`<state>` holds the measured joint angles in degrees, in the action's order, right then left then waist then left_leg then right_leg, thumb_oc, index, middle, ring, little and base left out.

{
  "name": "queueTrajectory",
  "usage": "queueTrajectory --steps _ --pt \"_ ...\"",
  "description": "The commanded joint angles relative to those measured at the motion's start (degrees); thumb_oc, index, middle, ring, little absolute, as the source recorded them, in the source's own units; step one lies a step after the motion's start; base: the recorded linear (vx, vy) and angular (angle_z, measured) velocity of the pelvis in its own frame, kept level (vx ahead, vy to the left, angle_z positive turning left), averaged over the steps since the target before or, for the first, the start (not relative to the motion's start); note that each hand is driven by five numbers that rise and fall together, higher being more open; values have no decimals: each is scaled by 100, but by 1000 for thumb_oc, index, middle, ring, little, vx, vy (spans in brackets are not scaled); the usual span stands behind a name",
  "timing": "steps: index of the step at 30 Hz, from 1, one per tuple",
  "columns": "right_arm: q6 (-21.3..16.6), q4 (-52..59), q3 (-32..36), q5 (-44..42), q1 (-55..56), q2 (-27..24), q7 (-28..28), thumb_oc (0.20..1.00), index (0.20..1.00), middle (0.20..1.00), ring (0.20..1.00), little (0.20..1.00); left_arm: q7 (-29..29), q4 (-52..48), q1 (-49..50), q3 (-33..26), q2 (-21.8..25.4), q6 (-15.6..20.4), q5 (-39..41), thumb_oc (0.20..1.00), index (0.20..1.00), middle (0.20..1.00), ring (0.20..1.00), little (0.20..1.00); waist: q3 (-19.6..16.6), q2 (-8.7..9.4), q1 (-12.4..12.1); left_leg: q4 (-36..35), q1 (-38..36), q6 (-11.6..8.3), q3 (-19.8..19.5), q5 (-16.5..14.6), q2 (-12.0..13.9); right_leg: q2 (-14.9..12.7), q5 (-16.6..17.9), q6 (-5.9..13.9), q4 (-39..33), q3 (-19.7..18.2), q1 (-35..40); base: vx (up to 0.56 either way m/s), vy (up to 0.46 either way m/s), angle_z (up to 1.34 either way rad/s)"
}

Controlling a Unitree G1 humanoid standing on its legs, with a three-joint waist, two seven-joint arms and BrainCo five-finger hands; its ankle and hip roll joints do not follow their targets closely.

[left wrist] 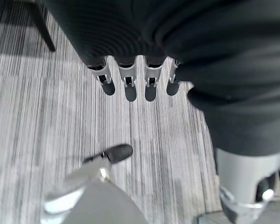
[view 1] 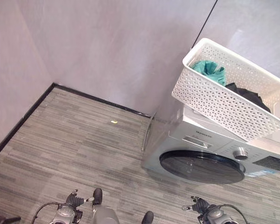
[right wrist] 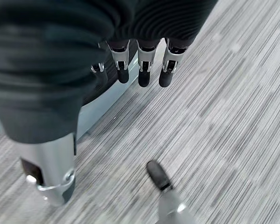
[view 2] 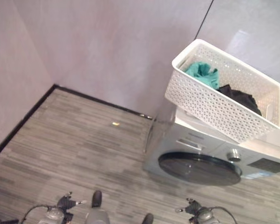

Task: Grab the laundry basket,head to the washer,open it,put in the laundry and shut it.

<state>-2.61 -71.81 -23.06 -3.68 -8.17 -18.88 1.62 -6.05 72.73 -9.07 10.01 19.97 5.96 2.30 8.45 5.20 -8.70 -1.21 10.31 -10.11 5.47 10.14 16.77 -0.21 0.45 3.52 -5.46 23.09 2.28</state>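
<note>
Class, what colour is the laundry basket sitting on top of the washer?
The laundry basket is white with a lattice of small holes, seen best in the right eye view.

Illumination is even, diffuse and moderately bright. The grey wall [view 1: 121, 51] carries soft pale sheen patches. The washer door glass [view 1: 200, 167] shows faint reflections. The white laundry basket [view 1: 226, 100] is well exposed. Wrist views: the striped carpet [left wrist: 46, 116] is streaked, and the foreground thumb [left wrist: 100, 161] is out of focus
</note>
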Motion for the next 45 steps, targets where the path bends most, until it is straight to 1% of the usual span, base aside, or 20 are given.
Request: queueTrajectory --steps 1,3,6,10,14,17,20,22,25,27,28,29,31,35,37,39,41,42,43,45 --pt "-88 49 -123 8 -464 -353 -116 1000 1000 1000 1000 1000 -34 15 -554 246 -46 78 206 1000 1000 1000 1000 1000 379 -58 -59 720 106 429 -143 -320 -444 -206 -340 -4 354 -154 -182 -59 -120 15" --pt "-80 42 -152 62 -442 -396 -111 1000 1000 1000 1000 1000 -14 -15 -599 304 -125 75 168 1000 1000 1000 1000 1000 389 -37 -15 1090 225 584 66 -670 -805 -284 -275 -11 303 -94 -221 -66 -72 27" --pt "-76 41 -240 150 -507 -381 -87 1000 1000 1000 1000 1000 63 -56 -587 402 -186 83 72 1000 1000 1000 1000 1000 302 -52 -140 1567 277 874 -282 -1167 -1881 -259 -258 -37 408 -285 -398 -39 0 18" --pt "-56 65 -364 276 -539 -240 -88 1000 1000 1000 1000 1000 99 -127 -452 423 -266 117 144 1000 1000 1000 1000 1000 176 -101 -196 1147 29 1173 -465 -1416 -2110 -229 -306 8 712 -455 -541 7 62 -33" --pt "-64 141 -295 263 -421 -124 -71 1000 1000 1000 1000 1000 165 -128 -322 386 -280 136 216 1000 1000 1000 1000 1000 65 -99 -111 764 -218 1275 -487 -1327 -2076 -224 -356 60 1047 -489 -583 68 87 -25" --pt "-53 303 -245 177 -355 -106 -40 1000 1000 1000 1000 1000 169 -83 -299 432 -244 119 162 1000 1000 1000 1000 1000 73 -133 75 403 -352 1339 -520 -1155 -1932 -198 -381 188 1462 -915 -850 -19 5 -13" --pt "-40 351 -240 343 -316 -110 -39 1000 1000 1000 1000 1000 129 -6 -230 216 -185 124 173 1000 1000 1000 1000 1000 -10 -232 -144 112 -374 1195 -225 -1072 -1586 -835 -103 268 1190 -347 -815 -58 -123 -23" --pt "-43 348 -232 371 -326 -103 -46 1000 1000 1000 1000 1000 115 -3 -234 213 -183 139 186 1000 1000 1000 1000 1000 -2 -250 -168 104 -416 1173 -221 -1077 -1534 -937 -14 293 1160 -364 -807 41 -146 -62" --pt "-78 304 115 136 -362 -87 -178 1000 1000 1000 1000 1000 35 16 -218 41 -73 204 309 1000 1000 1000 1000 1000 58 -46 -261 274 -518 924 -1 -1178 -1180 -1585 714 607 780 -334 -747 108 -378 -31" --pt "-94 292 151 103 -342 -108 -196 1000 1000 1000 1000 1000 17 33 -228 78 -47 205 293 1000 1000 1000 1000 1000 66 13 -238 306 -516 906 -26 -1183 -1151 -1552 761 646 814 -542 -801 139 -371 -23" --pt "-90 268 149 68 -316 -104 -206 1000 1000 1000 1000 1000 -10 48 -234 138 35 184 208 1000 1000 1000 1000 1000 45 142 -176 334 -548 797 -85 -1097 -917 -1287 368 560 868 -616 -820 99 -257 -10" --pt "-90 268 148 67 -315 -101 -207 1000 1000 1000 1000 1000 -10 48 -232 138 37 184 208 1000 1000 1000 1000 1000 42 141 -180 324 -555 789 -83 -1093 -906 -1277 360 553 875 -618 -823 217 -511 4" --pt "-127 194 100 62 -196 -94 -200 1000 1000 1000 1000 1000 32 123 -234 178 67 164 149 1000 1000 1000 1000 1000 -7 176 -102 184 -722 504 -46 -642 -352 -783 135 395 855 -418 -722 183 -440 -19" --pt "-166 198 86 -106 -110 -152 -262 1000 1000 1000 1000 1000 8 26 -403 331 7 134 117 1000 1000 1000 1000 1000 76 152 57 178 -559 343 60 -236 159 -307 -145 179 750 -127 -642 91 -386 -15" --pt "-173 148 110 -142 -106 -230 -299 1000 1000 1000 1000 1000 9 -58 -601 481 -127 97 88 1000 1000 1000 1000 1000 198 154 175 541 -408 402 449 -254 174 -270 -167 102 648 67 -562 48 -339 52" --pt "-147 67 134 -179 -88 -345 -278 1000 1000 1000 1000 1000 47 -165 -789 661 -303 82 38 1000 1000 1000 1000 1000 251 170 254 1144 -239 505 850 -916 -335 -292 -219 114 506 147 -482 46 -301 75" --pt "-156 54 165 -235 -83 -370 -256 1000 1000 1000 1000 1000 83 -206 -818 746 -353 89 -2 1000 1000 1000 1000 1000 222 164 235 1244 -146 580 850 -1092 -559 -308 -196 128 476 138 -503 23 -51 30" --pt "-166 46 187 -304 -103 -382 -224 1000 1000 1000 1000 1000 108 -196 -783 748 -391 95 -24 1000 1000 1000 1000 1000 169 141 176 1340 -84 776 686 -1444 -1101 -281 -221 126 465 58 -527 -34 -4 -3" --pt "-169 59 171 -309 -120 -387 -193 1000 1000 1000 1000 1000 133 -196 -761 752 -406 93 -3 1000 1000 1000 1000 1000 171 152 105 1439 48 881 513 -1337 -1330 -298 -164 77 510 42 -614 -35 -10 -17" --pt "-172 54 151 -301 -137 -381 -204 1000 1000 1000 1000 1000 154 -199 -747 764 -401 93 15 1000 1000 1000 1000 1000 166 153 37 1523 118 888 301 -1333 -1402 -273 -183 66 534 -29 -624 -4 12 -22"
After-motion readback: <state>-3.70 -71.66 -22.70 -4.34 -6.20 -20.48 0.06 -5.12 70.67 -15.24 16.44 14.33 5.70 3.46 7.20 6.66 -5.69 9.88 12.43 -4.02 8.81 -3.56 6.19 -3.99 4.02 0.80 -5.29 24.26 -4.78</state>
